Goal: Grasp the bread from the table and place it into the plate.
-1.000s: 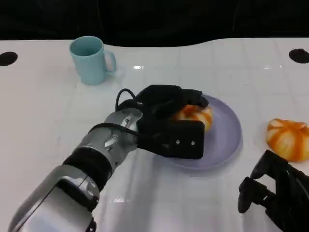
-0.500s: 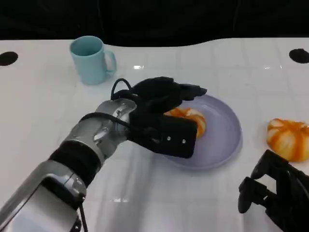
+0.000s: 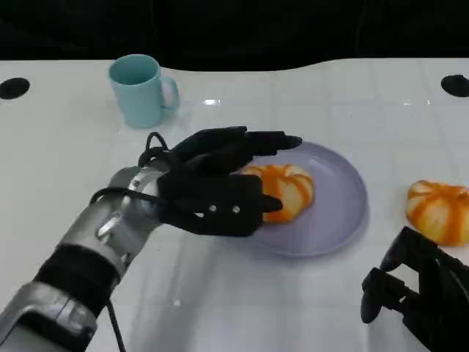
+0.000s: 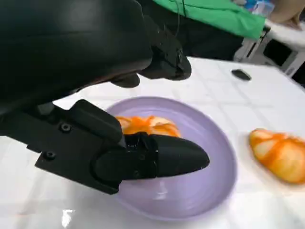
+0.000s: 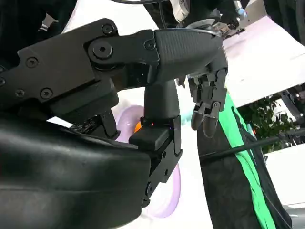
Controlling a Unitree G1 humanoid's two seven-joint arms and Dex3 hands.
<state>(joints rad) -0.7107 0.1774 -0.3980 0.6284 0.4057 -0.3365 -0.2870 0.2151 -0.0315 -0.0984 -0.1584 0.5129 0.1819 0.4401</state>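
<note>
Fingers of the right hand (image 3: 421, 297) curl inward at the near right edge of the white table (image 3: 66, 154), holding nothing and hovering above the tabletop. Just beyond it, an orange-striped bread roll (image 3: 440, 210) lies on the bare surface, well apart from the lilac plate (image 3: 341, 202). To the left, the silver forearm (image 3: 91, 253) reaches across the table toward that plate, ending in the left hand (image 3: 216, 183), whose fingers (image 3: 253, 143) are spread apart and grip nothing. They extend over the plate's near-left rim, above and beside a second orange-striped bread roll (image 3: 282, 191) that sits inside the plate, toward its left half. From the left wrist view the roll in the plate (image 4: 150, 126) lies free between the upper fingers and the thumb (image 4: 167, 160), with the thumb overlapping its near edge in view. The roll on the table (image 4: 281, 155) shows there past the plate's rim (image 4: 228, 162). Farther back, a pale blue mug (image 3: 139, 89) stands upright near the table's far left, its handle turned to the right.
</note>
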